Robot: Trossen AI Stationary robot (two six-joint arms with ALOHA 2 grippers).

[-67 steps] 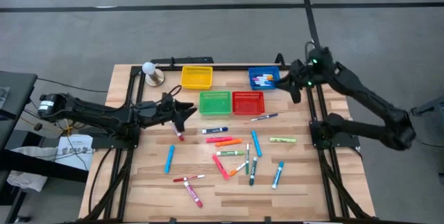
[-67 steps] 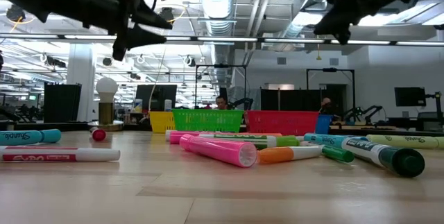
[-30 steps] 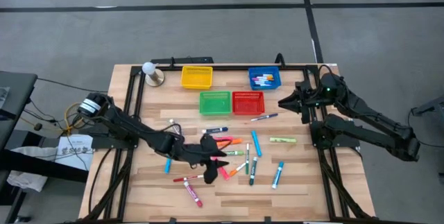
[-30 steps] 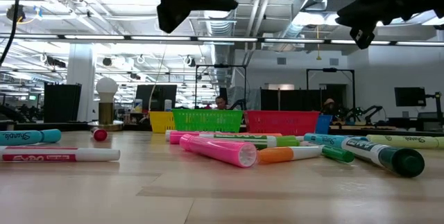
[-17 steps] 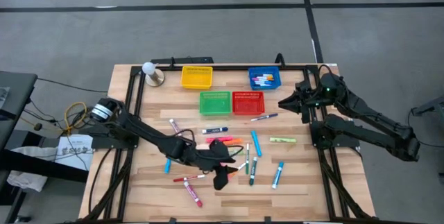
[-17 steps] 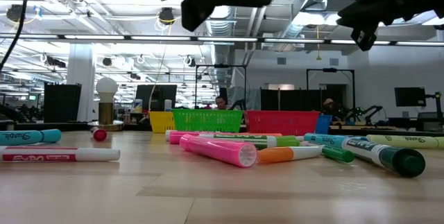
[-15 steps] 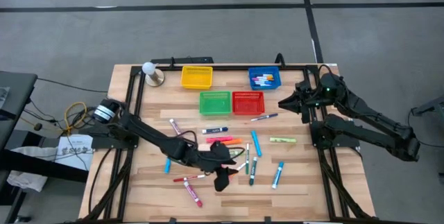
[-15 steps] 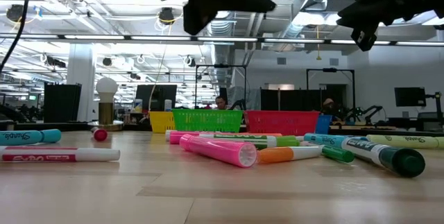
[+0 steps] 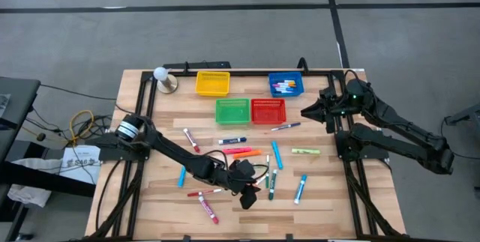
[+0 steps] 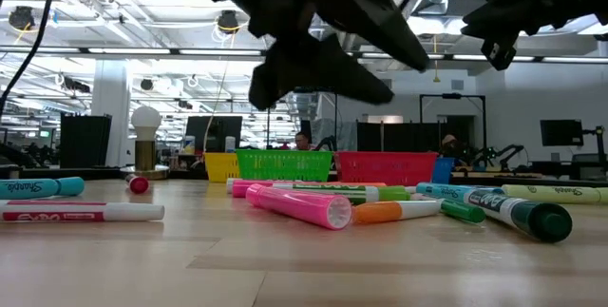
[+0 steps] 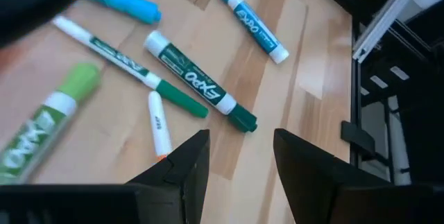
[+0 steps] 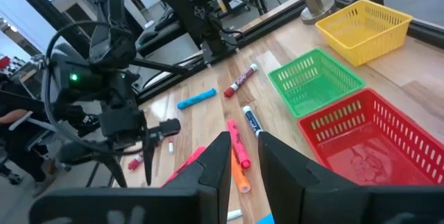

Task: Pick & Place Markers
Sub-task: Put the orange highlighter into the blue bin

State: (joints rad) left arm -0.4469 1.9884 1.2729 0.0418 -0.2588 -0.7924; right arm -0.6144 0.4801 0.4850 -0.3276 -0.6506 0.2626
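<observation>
Wooden table (image 9: 165,197) holds the markers (image 9: 259,168), scattered near its front edge and middle. Left gripper (image 9: 248,197) hangs over them, fingers apart, holding nothing; it has moved closer to the front. Right gripper (image 9: 308,110) waits by the right edge, fingers nearly together. Four baskets (image 9: 232,111) sit at the back.

Green marker (image 11: 200,90): "EXPO" on its white barrel
Blue marker (image 11: 251,21): "EXPO", beyond the green marker
Light-green marker (image 11: 41,125): "EXPO"
Red marker (image 10: 81,213): "EXPO"

Markers (image 9: 247,161) mid-table, baskets (image 9: 250,110) behind them.
</observation>
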